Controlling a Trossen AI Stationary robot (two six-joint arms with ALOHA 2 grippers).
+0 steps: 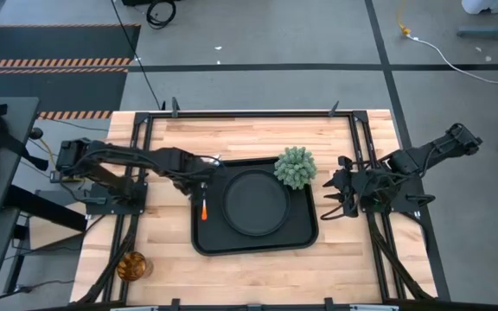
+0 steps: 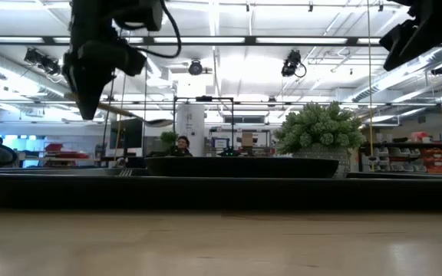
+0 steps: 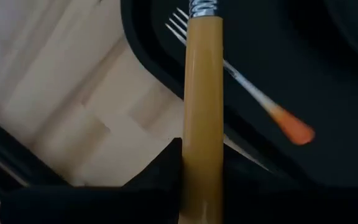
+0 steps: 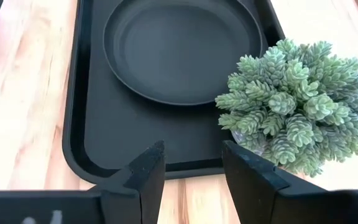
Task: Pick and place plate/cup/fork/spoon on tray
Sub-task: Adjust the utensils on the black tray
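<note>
We see the left end effector (image 1: 199,177) over the tray's (image 1: 305,238) left edge, clenched on the spoon (image 3: 204,93), whose yellow-orange handle runs between its fingers. The fork (image 1: 204,210) lies on the tray's left side, beside the plate (image 1: 255,203), which sits in the tray's middle. A small green plant (image 1: 296,167) stands at the tray's far right corner. The cup (image 1: 131,266) rests on the desk (image 1: 258,276) at its near left corner. The right end effector (image 1: 331,197) waits right of the tray, fingers apart and empty.
</note>
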